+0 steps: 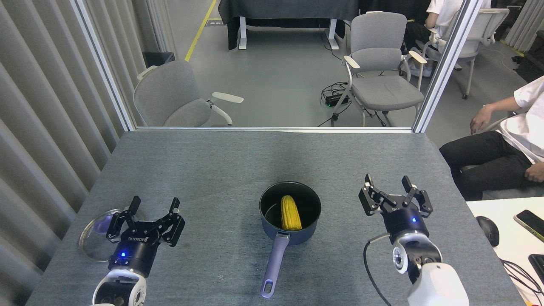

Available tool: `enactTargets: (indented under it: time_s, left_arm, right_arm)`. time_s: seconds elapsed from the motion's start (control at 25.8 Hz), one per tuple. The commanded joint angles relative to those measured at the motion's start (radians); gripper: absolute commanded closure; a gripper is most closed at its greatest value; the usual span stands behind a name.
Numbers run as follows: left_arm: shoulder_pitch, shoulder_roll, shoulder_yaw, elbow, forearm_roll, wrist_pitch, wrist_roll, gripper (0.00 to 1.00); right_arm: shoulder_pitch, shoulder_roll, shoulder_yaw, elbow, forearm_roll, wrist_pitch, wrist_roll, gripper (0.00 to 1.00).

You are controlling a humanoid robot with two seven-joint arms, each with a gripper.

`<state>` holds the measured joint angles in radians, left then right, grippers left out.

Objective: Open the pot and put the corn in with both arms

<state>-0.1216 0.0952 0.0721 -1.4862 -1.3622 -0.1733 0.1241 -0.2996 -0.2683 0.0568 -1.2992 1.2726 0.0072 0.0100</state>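
The dark blue pot (267,210) stands uncovered at the table's middle, its lavender handle (273,267) pointing toward me. A yellow corn cob (290,213) lies inside it, lengthwise. My right gripper (387,182) is open and empty, well to the right of the pot. My left gripper (154,205) is open and empty at the near left, just right of a glass lid (92,238) that lies flat on the table.
The grey table (221,161) ends at a glass partition at the back. A person (501,148) sits at the right beside a white desk with a mouse (487,230) and a phone (528,222). Grey chairs stand behind the partition.
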Motion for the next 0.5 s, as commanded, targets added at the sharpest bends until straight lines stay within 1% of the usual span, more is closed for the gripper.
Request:
enactTargets:
  time_s: [0.0, 0.08, 0.19, 0.46]
  left_arm:
    - [0.0, 0.0, 0.002, 0.0, 0.0, 0.0, 0.0, 0.01]
    - [0.0, 0.0, 0.002, 0.0, 0.0, 0.0, 0.0, 0.01]
    - [0.0, 0.0, 0.002, -0.002, 0.0, 0.0, 0.0, 0.01]
    - [0.002, 0.0, 0.002, -0.005, 0.0, 0.0, 0.002, 0.01]
  right_arm:
    - [0.157, -0.005, -0.054, -0.15, 0.005, -0.013, 0.001, 0.0]
    - [0.201, -0.005, -0.06, -0.184, 0.014, -0.006, 0.002, 0.0]
    - [0.231, -0.005, -0.064, -0.195, 0.025, -0.003, 0.002, 0.0]
    - [0.22, 0.001, -0.091, -0.192, 0.024, -0.003, 0.011, 0.0]
